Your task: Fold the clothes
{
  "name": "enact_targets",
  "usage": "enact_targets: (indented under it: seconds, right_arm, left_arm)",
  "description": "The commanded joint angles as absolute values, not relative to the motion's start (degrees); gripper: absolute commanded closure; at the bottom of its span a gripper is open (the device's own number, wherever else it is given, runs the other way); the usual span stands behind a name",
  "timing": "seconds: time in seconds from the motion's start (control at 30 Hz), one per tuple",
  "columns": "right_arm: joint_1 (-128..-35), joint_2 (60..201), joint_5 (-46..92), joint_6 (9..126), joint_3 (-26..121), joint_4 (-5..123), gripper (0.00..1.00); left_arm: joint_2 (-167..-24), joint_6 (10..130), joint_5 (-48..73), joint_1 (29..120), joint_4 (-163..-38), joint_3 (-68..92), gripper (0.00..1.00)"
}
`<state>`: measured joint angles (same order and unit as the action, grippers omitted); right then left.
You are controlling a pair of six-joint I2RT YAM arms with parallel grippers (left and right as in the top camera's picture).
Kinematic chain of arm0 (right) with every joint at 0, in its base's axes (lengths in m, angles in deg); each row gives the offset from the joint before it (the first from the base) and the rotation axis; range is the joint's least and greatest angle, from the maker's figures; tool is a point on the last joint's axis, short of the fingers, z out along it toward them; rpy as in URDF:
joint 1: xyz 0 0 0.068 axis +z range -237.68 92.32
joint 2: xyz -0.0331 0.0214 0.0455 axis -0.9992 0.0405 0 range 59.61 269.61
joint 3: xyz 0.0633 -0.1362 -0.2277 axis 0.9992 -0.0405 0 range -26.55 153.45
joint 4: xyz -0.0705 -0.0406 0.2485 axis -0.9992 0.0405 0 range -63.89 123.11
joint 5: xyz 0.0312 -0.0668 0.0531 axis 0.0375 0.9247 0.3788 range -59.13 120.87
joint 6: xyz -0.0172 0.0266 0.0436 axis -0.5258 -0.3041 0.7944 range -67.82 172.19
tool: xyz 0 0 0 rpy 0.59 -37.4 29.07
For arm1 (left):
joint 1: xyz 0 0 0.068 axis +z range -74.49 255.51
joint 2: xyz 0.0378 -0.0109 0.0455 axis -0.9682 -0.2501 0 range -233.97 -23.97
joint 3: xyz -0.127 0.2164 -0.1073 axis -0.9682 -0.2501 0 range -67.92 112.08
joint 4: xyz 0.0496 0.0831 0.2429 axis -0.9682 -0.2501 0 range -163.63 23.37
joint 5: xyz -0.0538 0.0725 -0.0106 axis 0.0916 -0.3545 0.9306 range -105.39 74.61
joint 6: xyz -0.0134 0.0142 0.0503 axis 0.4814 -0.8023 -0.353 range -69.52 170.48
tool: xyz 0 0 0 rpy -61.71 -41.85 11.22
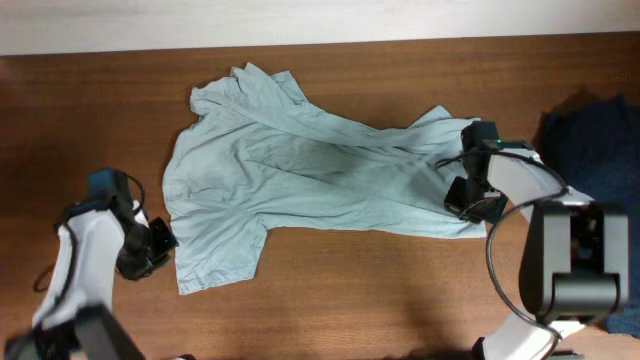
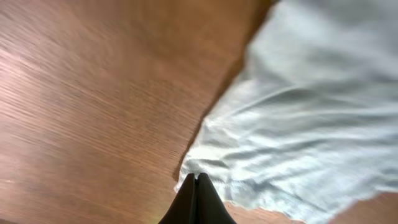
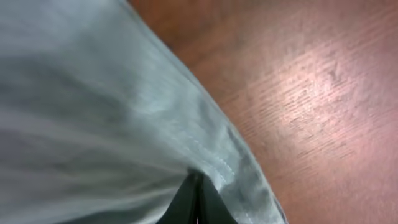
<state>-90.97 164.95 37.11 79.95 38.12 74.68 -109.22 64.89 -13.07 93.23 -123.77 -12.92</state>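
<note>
**Across the table: a shirt held at one end**

Overhead, on the brown wooden table, the pale grey-blue, thin, wrinkled short-sleeved T-shirt lies spread and unfolded, its long axis running left to right. The black two-finger left gripper sits at the edge of the near sleeve. The black two-finger right gripper sits at the opposite end, on the hem. Each arm is nearest its own end, and the cloth lies between them. A dark navy garment lies apart at the far right.

From the left wrist, the fingers are pressed together with a corner of the fabric lying near their tips, not pinched.

From the right wrist, the fingers are likewise clenched, and the stitched hem appears to run in between them.

Any fold, I judge, would carry one end along that axis towards the other.
</note>
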Motion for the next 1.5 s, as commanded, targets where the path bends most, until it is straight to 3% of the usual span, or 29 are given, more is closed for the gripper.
enact_targets:
  seconds: [0.0, 0.17, 0.67, 0.77, 0.87, 1.2, 1.47]
  right_arm:
    - [-91.2, 156.6, 34.8, 77.9, 38.2, 72.7, 0.96]
    - [-91.1, 152.5, 30.8, 78.0, 38.2, 70.2, 0.96]
    - [-91.1, 161.5, 19.3, 70.5, 38.2, 61.9, 0.96]
    - [-91.1, 163.0, 19.2, 70.4, 38.2, 62.1, 0.96]
    - [-91.1, 164.1, 19.2, 70.4, 38.2, 62.4, 0.96]
    - [-91.1, 165.0, 21.5, 70.8, 37.0, 64.0, 0.96]
    - [-91.1, 165.1, 27.2, 78.6, 32.6, 65.4, 0.96]
  left_arm:
    - [-103.3, 61.1, -13.3, 90.9, -121.8, -11.3, 0.94]
    - [-103.7, 61.3, -10.3, 86.2, -115.1, -12.0, 0.88]
    - [-121.5, 56.6, -10.0, 77.4, -95.3, -12.8, 0.88]
    - [-123.7, 56.6, -10.0, 77.4, -95.2, -12.8, 0.89]
    - [-125.6, 57.4, -9.6, 77.4, -96.0, -12.8, 1.00]
    - [-128.9, 63.4, -7.7, 80.6, -101.6, -12.8, 1.00]
    - [-128.9, 67.6, -7.6, 85.3, -110.0, -12.8, 0.99]
